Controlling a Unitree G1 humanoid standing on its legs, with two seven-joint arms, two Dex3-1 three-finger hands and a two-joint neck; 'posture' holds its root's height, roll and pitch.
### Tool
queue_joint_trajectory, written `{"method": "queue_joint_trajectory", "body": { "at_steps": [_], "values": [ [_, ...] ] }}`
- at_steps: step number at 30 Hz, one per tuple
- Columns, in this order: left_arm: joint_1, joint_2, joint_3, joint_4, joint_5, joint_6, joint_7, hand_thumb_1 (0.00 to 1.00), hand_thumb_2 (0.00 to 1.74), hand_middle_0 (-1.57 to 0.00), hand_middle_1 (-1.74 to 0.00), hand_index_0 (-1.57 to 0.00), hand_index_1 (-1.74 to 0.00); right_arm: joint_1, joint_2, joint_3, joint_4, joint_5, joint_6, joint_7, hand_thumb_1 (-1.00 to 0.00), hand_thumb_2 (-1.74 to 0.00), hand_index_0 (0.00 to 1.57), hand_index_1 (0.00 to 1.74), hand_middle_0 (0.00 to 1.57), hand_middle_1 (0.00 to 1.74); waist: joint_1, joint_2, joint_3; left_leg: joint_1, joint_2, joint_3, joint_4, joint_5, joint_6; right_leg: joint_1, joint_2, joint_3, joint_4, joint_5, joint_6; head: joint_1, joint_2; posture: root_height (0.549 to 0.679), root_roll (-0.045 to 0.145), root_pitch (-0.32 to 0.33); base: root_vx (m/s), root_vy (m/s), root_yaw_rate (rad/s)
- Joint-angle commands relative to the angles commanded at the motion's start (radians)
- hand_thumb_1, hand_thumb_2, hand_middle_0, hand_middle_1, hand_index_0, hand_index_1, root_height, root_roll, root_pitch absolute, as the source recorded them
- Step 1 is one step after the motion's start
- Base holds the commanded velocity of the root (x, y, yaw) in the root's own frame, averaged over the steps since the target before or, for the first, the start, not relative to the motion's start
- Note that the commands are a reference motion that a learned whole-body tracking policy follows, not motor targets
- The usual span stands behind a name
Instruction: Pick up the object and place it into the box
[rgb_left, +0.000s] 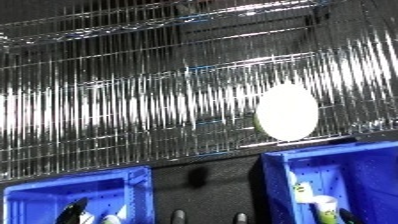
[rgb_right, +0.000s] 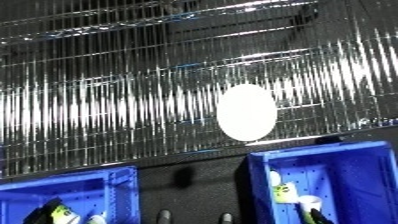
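A pale, white-green oval object (rgb_left: 287, 111) rests on the shiny wire shelf (rgb_left: 133, 100), towards its right side, just above the shelf's front edge. Below the shelf stand two blue bins: the left bin (rgb_left: 133, 185) and the right bin (rgb_left: 284, 175). The right bin's near corner lies directly under the oval object. My left hand shows, dark, over the left bin in both views.
The left bin holds pale and green items (rgb_left: 80, 212). The right bin holds small white and green items (rgb_left: 315, 200). A dark gap (rgb_left: 209, 185) separates the bins, with two small grey tips (rgb_left: 179, 216) at its lower edge. A higher wire shelf (rgb_left: 133, 20) runs across the top.
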Motion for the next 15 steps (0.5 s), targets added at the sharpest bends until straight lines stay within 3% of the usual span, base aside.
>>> {"method": "queue_joint_trajectory", "body": {
  "at_steps": [4, 7, 11, 15],
  "values": [
    [0.042, -0.004, 0.009, -0.028, -0.001, -0.009, 0.021, 0.0, 0.0, 0.0, 0.0, 0.0, 0.0, 0.055, -0.033, 0.014, -0.237, -0.025, -0.056, -0.083, 0.0, 0.0, 0.0, 0.0, 0.0, 0.0, -0.022, -0.007, 0.0, 0.003, 0.007, 0.012, 0.003, -0.003, -0.0012, -0.003, 0.0024, 0.011, 0.001, -0.001, -0.002, -0.002, 0.019, 0.658, 0.038, 0.088, -0.005, 0.029, -0.175],
    [0.074, -0.013, 0.02, -0.041, -0.005, -0.03, 0.033, 0.0, 0.0, 0.0, 0.0, 0.0, 0.0, 0.111, -0.048, -0.01, -0.405, -0.051, -0.139, -0.146, 0.0, 0.0, 0.0, 0.0, 0.0, 0.0, -0.043, -0.012, 0.0, 0.002, 0.014, 0.023, 0.002, -0.004, 0.0004, -0.012, 0.0068, 0.021, 0.001, 0.0, -0.0015, -0.005, 0.041, 0.657, 0.038, 0.093, -0.023, 0.039, -0.192],
    [0.097, -0.025, 0.039, -0.029, -0.013, -0.058, 0.035, 0.0, 0.0, 0.0, 0.0, 0.0, 0.0, 0.161, -0.057, -0.06, -0.547, -0.095, -0.241, -0.179, 0.0, 0.0, 0.0, 0.0, 0.0, 0.0, -0.067, -0.016, 0.0, -0.005, 0.021, 0.037, 0.008, -0.01, 0.0027, -0.023, 0.0124, 0.032, 0.003, -0.002, 0.0001, -0.01, 0.06, 0.656, 0.038, 0.1, -0.029, 0.03, -0.152],
    [0.104, -0.033, 0.055, -0.002, -0.031, -0.072, 0.013, 0.0, 0.0, 0.0, 0.0, 0.0, 0.0, 0.176, -0.083, -0.102, -0.679, -0.13, -0.302, -0.212, 0.0, 0.0, 0.0, 0.0, 0.0, 0.0, -0.083, -0.02, 0.0, -0.011, 0.027, 0.048, 0.014, -0.016, 0.0011, -0.029, 0.0157, 0.038, 0.0, -0.004, 0.002, -0.015, 0.076, 0.656, 0.039, 0.106, -0.023, 0.014, -0.095]
  ]
}}
